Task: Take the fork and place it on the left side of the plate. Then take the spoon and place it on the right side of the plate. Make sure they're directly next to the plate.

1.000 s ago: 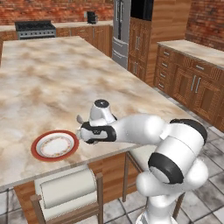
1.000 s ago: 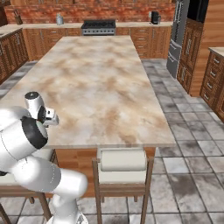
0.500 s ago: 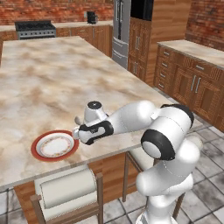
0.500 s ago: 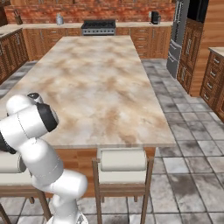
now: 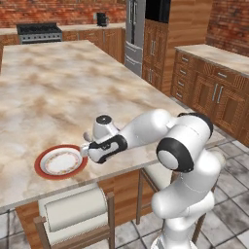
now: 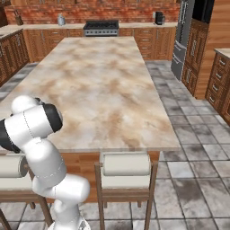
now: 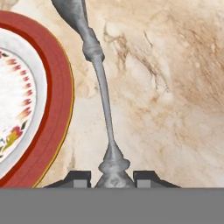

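The plate [image 5: 43, 170], white with a reddish-brown rim, lies near the front edge of the island; its rim [image 7: 57, 109] curves down the left of the hand view. My gripper [image 5: 84, 151] sits low at the plate's right rim. In the hand view the gripper [image 7: 113, 177] is shut on a slim grey utensil [image 7: 103, 87] that runs alongside the plate, a narrow strip of marble apart from it. The fingertips [image 7: 149, 177] hide its gripped end, so I cannot tell whether it is the fork or the spoon.
The marble island [image 5: 73, 87] stretches far back from the plate. A stool with a white roll back [image 5: 75, 211] stands under the front edge below the plate. Wooden cabinets [image 5: 214, 92] and a fridge [image 5: 136, 34] stand to the right.
The arm has swung left, bringing the hand and the held utensil closer to the plate's right rim. The jaws keep the same grip.
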